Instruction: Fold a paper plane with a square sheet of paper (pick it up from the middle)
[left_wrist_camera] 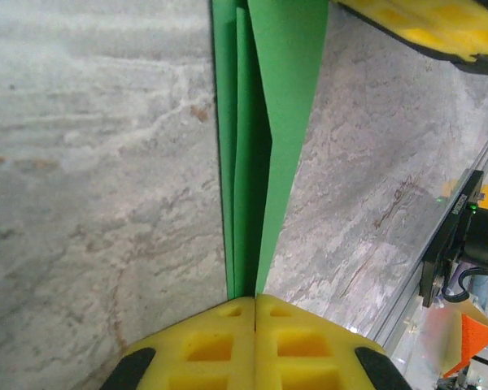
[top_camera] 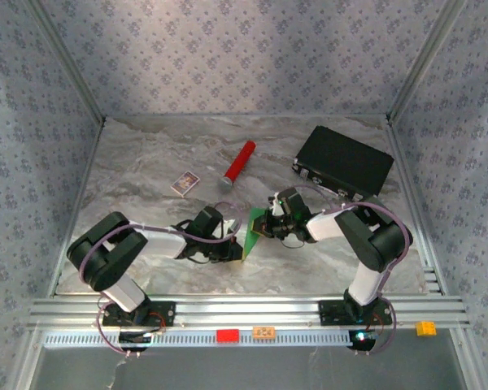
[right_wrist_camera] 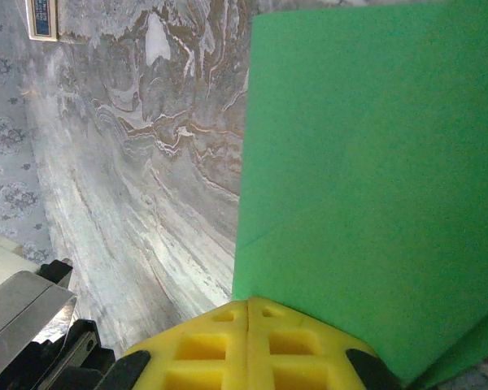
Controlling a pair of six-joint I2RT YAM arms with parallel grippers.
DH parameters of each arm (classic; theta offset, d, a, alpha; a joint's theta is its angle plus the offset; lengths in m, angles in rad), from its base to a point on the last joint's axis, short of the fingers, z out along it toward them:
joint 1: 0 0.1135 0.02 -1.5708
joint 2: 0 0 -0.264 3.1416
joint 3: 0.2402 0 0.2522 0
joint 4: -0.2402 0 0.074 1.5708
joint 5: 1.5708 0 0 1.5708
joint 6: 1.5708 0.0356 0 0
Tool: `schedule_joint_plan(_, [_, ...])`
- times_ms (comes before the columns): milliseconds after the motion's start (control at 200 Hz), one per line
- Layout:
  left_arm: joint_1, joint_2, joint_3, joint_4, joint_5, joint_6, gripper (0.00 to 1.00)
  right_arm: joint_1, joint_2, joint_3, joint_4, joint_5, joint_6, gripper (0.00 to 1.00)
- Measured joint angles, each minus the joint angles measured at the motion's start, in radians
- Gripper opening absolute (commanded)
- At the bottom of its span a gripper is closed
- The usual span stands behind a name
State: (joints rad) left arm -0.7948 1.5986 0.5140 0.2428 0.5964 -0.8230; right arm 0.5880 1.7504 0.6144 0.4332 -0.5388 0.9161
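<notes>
My left gripper and right gripper each pinch the green paper. Thin and floppy, I judge; best gripped along its creases.

From above, the green paper is mostly hidden between the two wrists, so its folds and outline cannot be told, and the print on the small card is too small to read. In the left wrist view the paper runs off the top edge, and the yellow pads of the right gripper are cut by the top right corner. The right wrist view cuts the paper at its top and right edges and the card at the top left corner.
</notes>
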Motion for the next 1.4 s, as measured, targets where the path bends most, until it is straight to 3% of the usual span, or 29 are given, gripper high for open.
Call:
schedule_joint_plan(845, [-0.006, -0.05, -0.022, -0.058, -0.01, -0.009, 0.11, 0.0, 0.001, 0.006, -0.011, 0.0, 0.0, 0.03])
schedule_joint_plan(1209, [-0.017, -0.257, -0.051, -0.238, -0.041, -0.019, 0.18, 0.001, 0.001, 0.008, -0.012, 0.0, 0.0, 0.03])
schedule_joint_plan(1399, [-0.017, -0.214, 0.101, -0.253, -0.039, 0.004, 0.08, 0.001, 0.001, 0.011, -0.017, 0.0, 0.0, 0.03])
